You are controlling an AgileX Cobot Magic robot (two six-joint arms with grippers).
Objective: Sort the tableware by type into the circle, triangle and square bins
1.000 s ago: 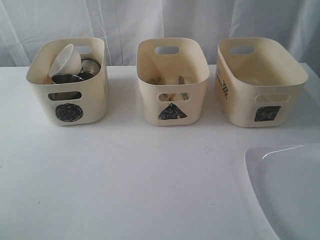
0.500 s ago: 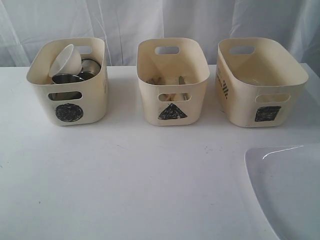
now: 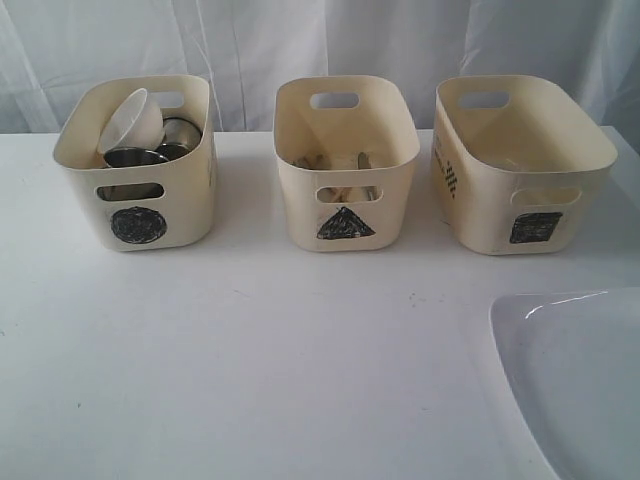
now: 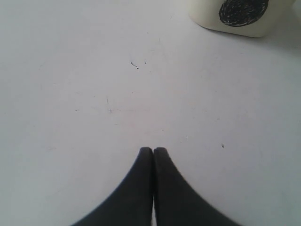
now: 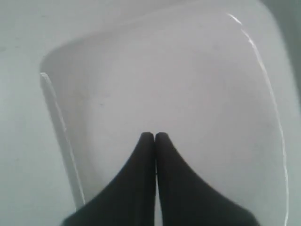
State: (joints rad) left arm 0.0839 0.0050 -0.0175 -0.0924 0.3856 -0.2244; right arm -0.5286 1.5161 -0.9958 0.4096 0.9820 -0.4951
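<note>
Three cream bins stand in a row at the back of the white table. The circle bin [image 3: 135,165] on the left holds a small white bowl [image 3: 132,120] and steel cups [image 3: 180,133]. Cutlery and chopsticks [image 3: 340,162] lie in the triangle bin [image 3: 345,160] in the middle. On the right is the square bin [image 3: 525,165]. A large white plate [image 3: 575,380] lies at the front right. My left gripper [image 4: 153,149] is shut over bare table, with the circle bin's [image 4: 235,16] base ahead. My right gripper [image 5: 154,135] is shut above the plate [image 5: 164,84], holding nothing. Neither arm shows in the exterior view.
White curtains hang behind the bins. The white table [image 3: 280,360] spreads in front of them, with a few small dark specks on it.
</note>
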